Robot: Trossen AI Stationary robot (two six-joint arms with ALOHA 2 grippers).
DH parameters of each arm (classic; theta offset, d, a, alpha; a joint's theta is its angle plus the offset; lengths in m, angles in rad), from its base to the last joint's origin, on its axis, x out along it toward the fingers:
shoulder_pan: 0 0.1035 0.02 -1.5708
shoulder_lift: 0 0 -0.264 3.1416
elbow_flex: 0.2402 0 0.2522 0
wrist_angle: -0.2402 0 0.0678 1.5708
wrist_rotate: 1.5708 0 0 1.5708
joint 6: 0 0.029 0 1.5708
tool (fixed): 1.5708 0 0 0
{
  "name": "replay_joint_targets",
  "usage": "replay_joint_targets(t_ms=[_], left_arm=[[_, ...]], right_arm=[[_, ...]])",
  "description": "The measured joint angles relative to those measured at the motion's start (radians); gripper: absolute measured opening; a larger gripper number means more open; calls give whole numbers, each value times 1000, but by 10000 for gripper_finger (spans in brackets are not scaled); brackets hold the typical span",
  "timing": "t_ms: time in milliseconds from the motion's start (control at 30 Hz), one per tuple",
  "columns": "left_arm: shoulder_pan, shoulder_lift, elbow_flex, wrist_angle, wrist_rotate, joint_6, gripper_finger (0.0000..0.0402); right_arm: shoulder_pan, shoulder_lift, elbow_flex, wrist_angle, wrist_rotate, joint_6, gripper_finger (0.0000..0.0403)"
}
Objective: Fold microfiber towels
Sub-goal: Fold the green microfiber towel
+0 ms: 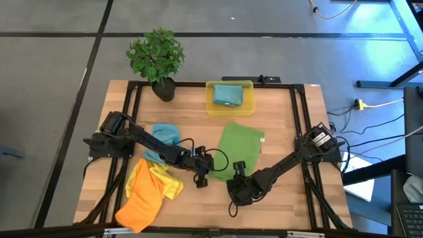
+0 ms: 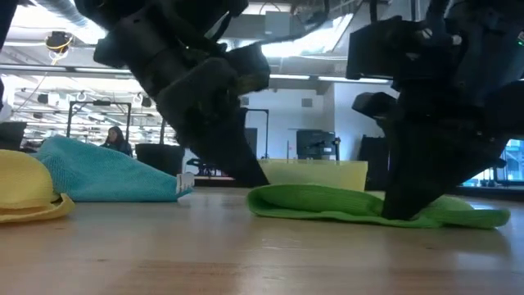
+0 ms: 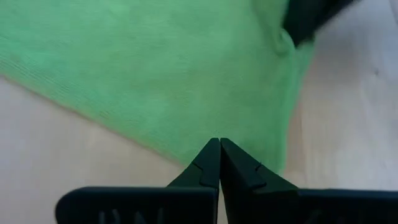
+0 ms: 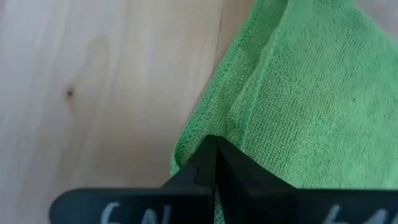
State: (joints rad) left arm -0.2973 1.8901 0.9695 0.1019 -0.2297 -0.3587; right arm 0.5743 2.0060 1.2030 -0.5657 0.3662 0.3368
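Observation:
A green microfiber towel (image 1: 239, 147) lies folded flat on the wooden table's middle. My left gripper (image 3: 219, 143) is shut, its tips at the towel's near-left edge. My right gripper (image 4: 216, 140) is shut at the towel's near corner, where two layers show. In the low view the left gripper (image 2: 259, 179) slants down at the towel's (image 2: 360, 205) left end and the right gripper (image 2: 401, 211) stands on it. A teal towel (image 1: 165, 135) and an orange and yellow heap (image 1: 147, 190) lie at the left. My left gripper's shut tips meet the green towel's edge (image 3: 186, 146) near its near-left corner, slanting down from the table's left. The towel lies flat on the table. I cannot tell whether any cloth is between the tips. My right gripper's shut tips come down steeply onto the towel's near corner (image 4: 186, 149), at the folded double edge. The cloth stays flat on the table under them. Whether a layer is pinched between the tips cannot be told.
A translucent yellow bin (image 1: 246, 86) with a teal cloth (image 1: 227, 96) inside stands at the far middle. A potted plant (image 1: 157, 58) is at the far left corner. Bare wood shows right of the green towel and along the near edge.

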Motion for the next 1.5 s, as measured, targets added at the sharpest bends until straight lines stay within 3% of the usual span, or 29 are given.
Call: replay_joint_targets(t_ms=[233, 1333, 1500], left_arm=[[-4, 111, 5, 171, 50, -4, 0], [6, 124, 8, 148, 45, -29, 0], [7, 124, 7, 149, 44, -31, 0]], right_arm=[[0, 5, 37, -92, 11, 26, 8], [107, 7, 179, -391, -212, 160, 8], [124, 7, 180, -391, -189, 183, 8]])
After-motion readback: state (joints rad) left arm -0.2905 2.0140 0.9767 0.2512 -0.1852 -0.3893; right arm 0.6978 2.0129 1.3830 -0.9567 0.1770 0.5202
